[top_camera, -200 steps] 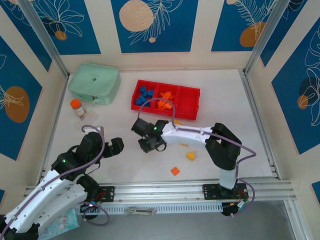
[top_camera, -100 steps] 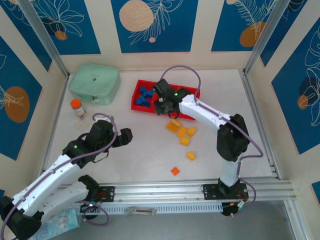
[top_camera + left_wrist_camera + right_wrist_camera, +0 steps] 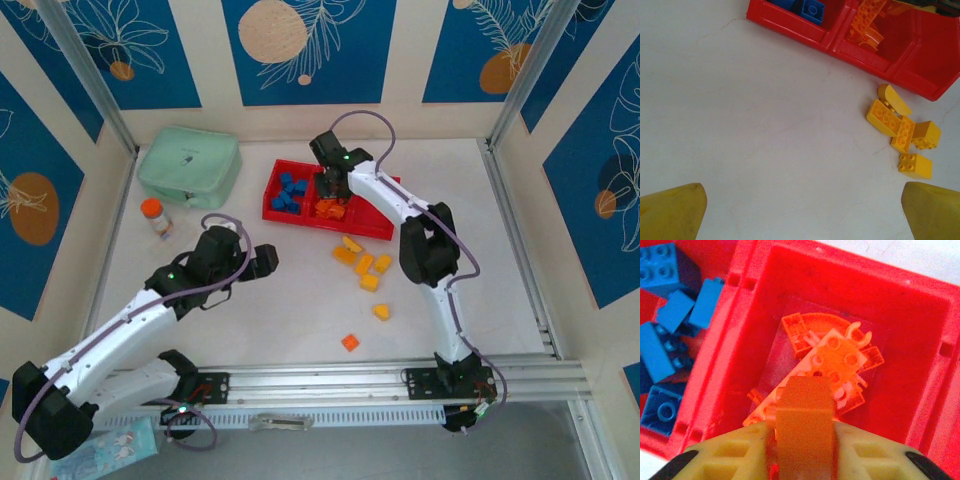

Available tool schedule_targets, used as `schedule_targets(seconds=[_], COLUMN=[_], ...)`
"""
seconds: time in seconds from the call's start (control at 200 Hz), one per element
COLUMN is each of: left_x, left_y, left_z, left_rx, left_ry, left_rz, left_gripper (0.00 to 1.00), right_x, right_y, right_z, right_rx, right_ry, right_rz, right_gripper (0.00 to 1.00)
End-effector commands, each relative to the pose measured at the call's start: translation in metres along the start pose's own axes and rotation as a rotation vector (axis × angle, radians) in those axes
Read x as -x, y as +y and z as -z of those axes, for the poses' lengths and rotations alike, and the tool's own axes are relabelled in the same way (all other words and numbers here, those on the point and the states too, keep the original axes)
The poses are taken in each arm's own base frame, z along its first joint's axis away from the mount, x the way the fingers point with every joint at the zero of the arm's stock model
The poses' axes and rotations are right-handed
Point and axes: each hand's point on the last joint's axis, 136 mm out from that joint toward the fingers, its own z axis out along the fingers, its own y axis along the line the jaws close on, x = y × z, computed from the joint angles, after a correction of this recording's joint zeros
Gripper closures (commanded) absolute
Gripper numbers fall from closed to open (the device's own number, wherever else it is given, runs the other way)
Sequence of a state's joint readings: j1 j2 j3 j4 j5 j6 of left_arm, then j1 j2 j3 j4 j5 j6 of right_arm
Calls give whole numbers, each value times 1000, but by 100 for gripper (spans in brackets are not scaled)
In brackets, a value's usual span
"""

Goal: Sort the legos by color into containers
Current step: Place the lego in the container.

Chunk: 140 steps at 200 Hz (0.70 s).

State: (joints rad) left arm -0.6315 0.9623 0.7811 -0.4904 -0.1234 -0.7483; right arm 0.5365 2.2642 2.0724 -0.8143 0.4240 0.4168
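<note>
The red tray [image 3: 378, 205] of three containers lies at the back centre. Blue legos [image 3: 290, 192] fill its left compartment and orange legos [image 3: 330, 210] its middle one. My right gripper [image 3: 330, 190] hangs over the middle compartment, shut on an orange lego [image 3: 805, 425] just above the orange pile [image 3: 832, 360]. Several yellow legos [image 3: 362, 265] lie on the table in front of the tray, with one more yellow [image 3: 381, 312] and one orange [image 3: 350, 342] nearer me. My left gripper [image 3: 265, 262] stands open above bare table, left of the yellow legos [image 3: 900, 132].
A mint-green box [image 3: 188, 165] sits at the back left, with an orange-capped bottle [image 3: 153, 215] in front of it. A metal rail [image 3: 380, 380] runs along the near edge. Walls close in the left, back and right sides.
My right arm has swung from mid-table to over the tray's middle compartment, carrying the orange lego. My left arm has reached forward and rightward toward the table's centre.
</note>
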Motion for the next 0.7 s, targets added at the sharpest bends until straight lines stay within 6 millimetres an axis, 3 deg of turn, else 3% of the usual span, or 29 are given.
schedule_targets(seconds=[0.0,0.17,0.33,0.545,0.695], left_x=[15,15,13,0,-16], left_y=[-12,-13,-14,-11,-13], left_z=[5,6,8,16,19], left_rx=[-45,-56,-67,-82,-139], left_ry=[-30,-33,-20,21,58], left_rz=[-12,-7,-5,-21,-39], left_gripper=[1,1,1,1,1], right_x=[12,15,-3,-63,-127], right_y=[-5,1,6,12,10], right_z=[7,29,58,90,108], right_rx=[-14,4,24,77,88], right_ry=[2,-35,-52,2,100], right_rz=[5,31,47,90,135], right_gripper=[52,44,41,37,33])
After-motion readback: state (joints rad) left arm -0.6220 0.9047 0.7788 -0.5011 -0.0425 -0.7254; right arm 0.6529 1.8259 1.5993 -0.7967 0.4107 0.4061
